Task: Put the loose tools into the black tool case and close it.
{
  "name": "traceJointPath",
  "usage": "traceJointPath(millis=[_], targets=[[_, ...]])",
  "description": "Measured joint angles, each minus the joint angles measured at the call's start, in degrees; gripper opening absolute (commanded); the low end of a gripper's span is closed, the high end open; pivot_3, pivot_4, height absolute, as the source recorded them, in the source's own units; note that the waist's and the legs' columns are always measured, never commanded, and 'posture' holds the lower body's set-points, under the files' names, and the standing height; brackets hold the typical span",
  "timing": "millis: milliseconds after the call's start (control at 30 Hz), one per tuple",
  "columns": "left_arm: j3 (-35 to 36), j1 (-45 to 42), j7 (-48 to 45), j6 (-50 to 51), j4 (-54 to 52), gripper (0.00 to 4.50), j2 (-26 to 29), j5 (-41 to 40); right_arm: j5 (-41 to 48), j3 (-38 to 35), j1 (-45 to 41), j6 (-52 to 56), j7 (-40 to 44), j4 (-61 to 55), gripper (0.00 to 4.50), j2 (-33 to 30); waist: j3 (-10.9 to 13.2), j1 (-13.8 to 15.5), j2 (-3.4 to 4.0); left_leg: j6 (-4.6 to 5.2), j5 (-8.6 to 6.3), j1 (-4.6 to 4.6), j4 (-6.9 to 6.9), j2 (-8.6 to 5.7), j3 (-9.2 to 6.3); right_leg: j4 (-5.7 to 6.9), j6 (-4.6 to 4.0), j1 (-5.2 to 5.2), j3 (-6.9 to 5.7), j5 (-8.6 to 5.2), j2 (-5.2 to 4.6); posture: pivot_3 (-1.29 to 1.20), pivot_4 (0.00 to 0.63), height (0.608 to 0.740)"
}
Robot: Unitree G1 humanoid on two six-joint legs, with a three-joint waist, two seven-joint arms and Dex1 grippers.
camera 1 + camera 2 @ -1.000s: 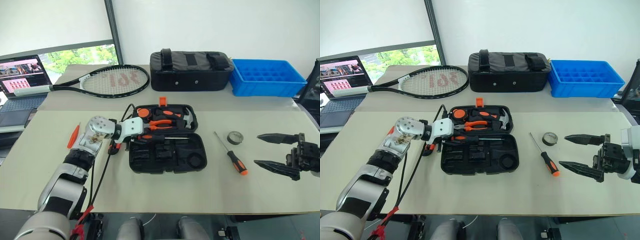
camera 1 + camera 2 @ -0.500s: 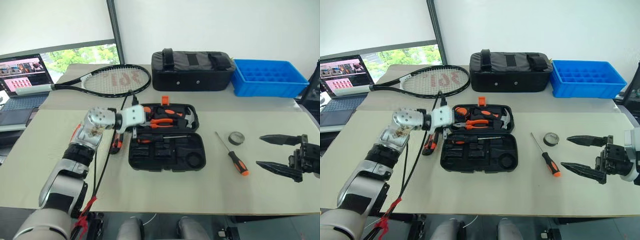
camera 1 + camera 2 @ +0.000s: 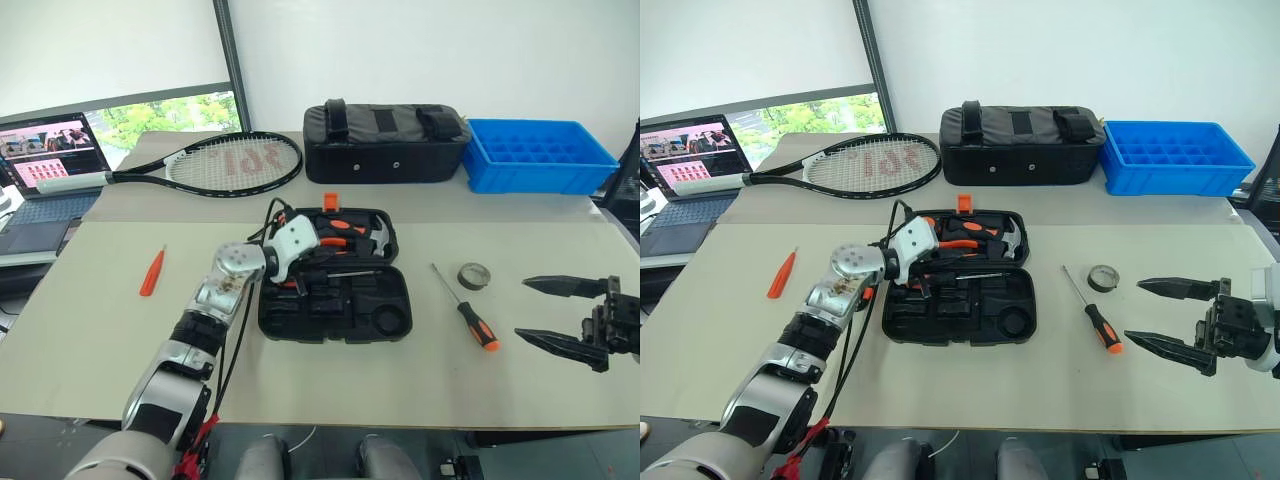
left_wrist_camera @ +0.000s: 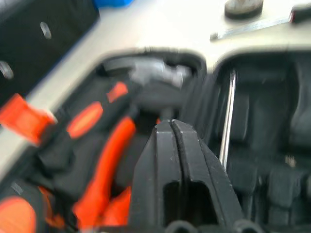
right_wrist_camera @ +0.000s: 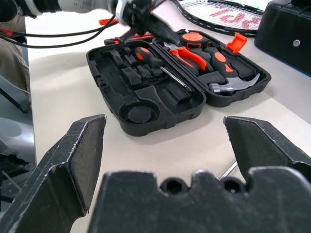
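Left gripper [image 4: 176, 127] fingers pressed together, empty, over the open black tool case [image 4: 252, 170]. Orange-handled tools [image 4: 104, 160] and hammer head [image 4: 155, 74] seated inside. Orange latch tab [image 4: 22, 119], tape roll [image 4: 243, 7] beyond.

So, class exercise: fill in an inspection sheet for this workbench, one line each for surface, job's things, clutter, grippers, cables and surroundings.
Surface: beige table.
Job's things: black tool case lying open with tools in its slots; orange screwdriver to its left; black-and-orange screwdriver and tape roll to its right.
Clutter: tennis racket, black bag, blue tray along the far edge.
Grippers: left gripper over the case, fingers shut, holding nothing; right gripper open, off to the right.
Cables: black cables along the left arm.
Surroundings: laptop at left.
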Motion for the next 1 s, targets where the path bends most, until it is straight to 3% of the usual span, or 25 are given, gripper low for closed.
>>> traceJointPath(millis=[500,733,867,1000], targets=[[-6.5,-1.9,3.4,-7.3,3.1,0.03,0.5,9.4,0.0,-0.1,0.5,0.0,-0.2,-0.8,4.5,0.0,-0.1,0.4,0.08,0.0,0.0,0.09,0.01,-0.14,-0.12,-0.05,0.09,0.21,0.14,-0.05,-0.02,0.0,0.15,0.708],[-8.9,-2.6,6.6,-11.8,4.6,0.03,1.0,13.9,0.0,-0.1,1.2,0.0,-0.6,-1.7,4.5,0.0,-0.1,0.5,0.07,0.0,-0.01,0.7,0.01,-0.17,-0.13,-0.06,0.25,0.84,0.16,-0.15,-0.04,0.0,0.15,0.708],[-7.5,-2.5,8.3,-11.6,5.6,0.03,-0.2,13.1,0.0,-0.1,1.6,0.0,-1.0,-1.7,4.5,0.0,-0.1,0.4,0.07,0.0,0.0,0.74,0.04,-0.21,-0.15,-0.01,0.55,0.88,0.19,-0.32,-0.05,0.0,0.15,0.708],[-2.5,-1.3,8.6,-7.8,6.4,0.03,-3.6,6.8,0.0,-0.1,1.3,0.0,-1.3,-1.7,4.5,0.0,-0.1,0.1,0.05,0.0,0.0,0.54,0.04,-0.23,-0.17,-0.01,0.57,0.69,0.2,-0.32,-0.05,0.0,0.15,0.708]])
